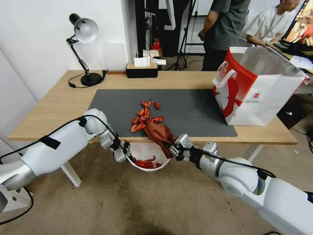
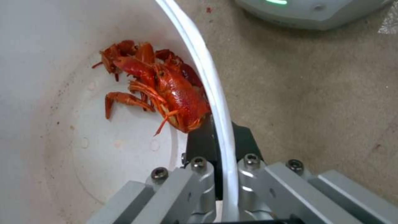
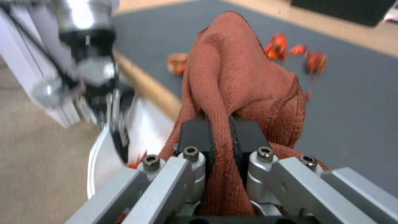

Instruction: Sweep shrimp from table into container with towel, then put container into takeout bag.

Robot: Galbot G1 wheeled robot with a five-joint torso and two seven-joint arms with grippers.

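Observation:
Loose red-orange shrimp (image 1: 144, 117) lie on the dark mat near the table's (image 1: 62, 104) front edge. Just below that edge my left gripper (image 1: 125, 153) is shut on the rim of the white container (image 1: 148, 156), gripper (image 2: 222, 146) pinching the thin wall (image 2: 207, 81). Some shrimp (image 2: 166, 87) lie inside the bowl. My right gripper (image 1: 174, 147) is shut on the rust-red towel (image 1: 159, 133), which drapes over the table edge above the bowl; the cloth (image 3: 236, 81) sits between the gripper (image 3: 222, 133) pads. The takeout bag (image 1: 257, 88) stands open at the table's right.
A black desk lamp (image 1: 83, 52) and a black tissue box (image 1: 142, 69) stand along the table's far edge. The dark grey mat (image 1: 195, 111) covers the middle. Brown carpet floor (image 1: 146, 202) lies under the bowl. People stand behind the table.

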